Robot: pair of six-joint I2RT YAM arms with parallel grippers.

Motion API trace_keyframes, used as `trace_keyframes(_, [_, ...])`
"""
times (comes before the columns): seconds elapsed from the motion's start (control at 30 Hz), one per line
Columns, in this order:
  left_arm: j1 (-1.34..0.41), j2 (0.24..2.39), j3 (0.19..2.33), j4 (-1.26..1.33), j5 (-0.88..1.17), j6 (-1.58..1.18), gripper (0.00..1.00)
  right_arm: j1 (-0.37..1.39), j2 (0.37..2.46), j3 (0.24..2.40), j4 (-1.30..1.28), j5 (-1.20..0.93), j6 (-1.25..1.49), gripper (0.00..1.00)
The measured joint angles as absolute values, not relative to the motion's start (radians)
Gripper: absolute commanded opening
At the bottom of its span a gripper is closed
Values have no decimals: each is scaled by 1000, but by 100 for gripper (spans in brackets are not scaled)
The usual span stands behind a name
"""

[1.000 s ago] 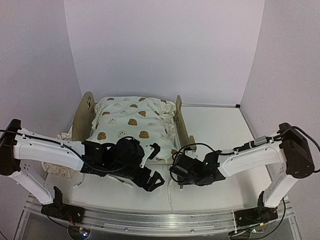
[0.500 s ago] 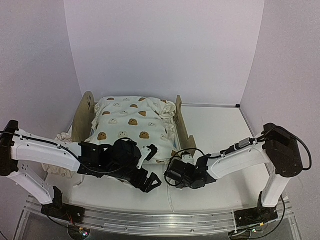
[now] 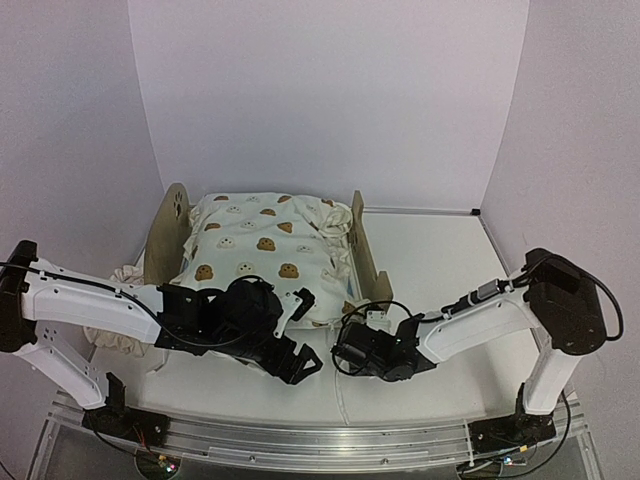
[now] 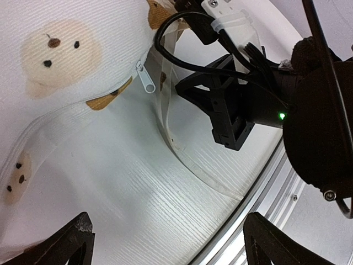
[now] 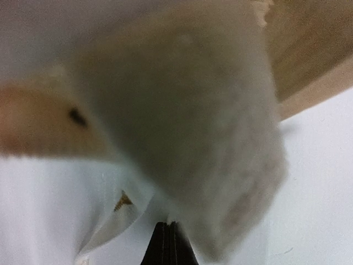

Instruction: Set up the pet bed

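Now, your left arm lies low over the table [image 3: 440, 262]. Its forearm stretches from the left side toward the middle, along the near side of the pet bed [image 3: 366, 258]. The left gripper [image 3: 303, 366] hangs just in front of the bed's near edge with its jaws spread wide. It has hold of nothing: in the left wrist view only bare table shows between its two fingertips.

Your right arm stands with the elbow raised at the right. Its forearm slopes down to the left, so the wrist is close to the table near the bed's footboard corner. The right gripper [image 5: 169, 244] is fully closed, with the two fingertips pressed together. Whether something thin is pinched between them, I cannot tell.

In the right wrist view the quilt [image 3: 258, 245] hangs very near the camera and is blurred. In the left wrist view a pale translucent strip [image 4: 182, 160] curves on the table just beside the right gripper, and the quilt's zipper pull [image 4: 145, 77] is visible.

The pet bed sits on the left half of the table, with its headboard to the left. The bear-print quilt covers it, and a ruffled pillow [image 3: 112, 338] lies beside it at the left.
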State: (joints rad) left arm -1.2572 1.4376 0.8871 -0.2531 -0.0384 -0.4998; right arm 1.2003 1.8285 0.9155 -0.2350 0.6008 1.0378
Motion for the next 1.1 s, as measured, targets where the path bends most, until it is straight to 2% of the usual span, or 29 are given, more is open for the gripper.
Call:
trace_keyframes(0.5, [-1234, 1553, 891, -253, -168, -525, 78, 1198, 1561, 687, -286, 515, 1016, 0])
trace_keyframes(0.77, [-1168, 1628, 904, -255, -249, -507, 74, 1198, 1459, 639, -286, 473, 996, 0])
trace_keyframes(1.1, [-1067, 1651, 936, -265, -208, -422, 72, 1200, 1418, 612, -274, 410, 983, 0])
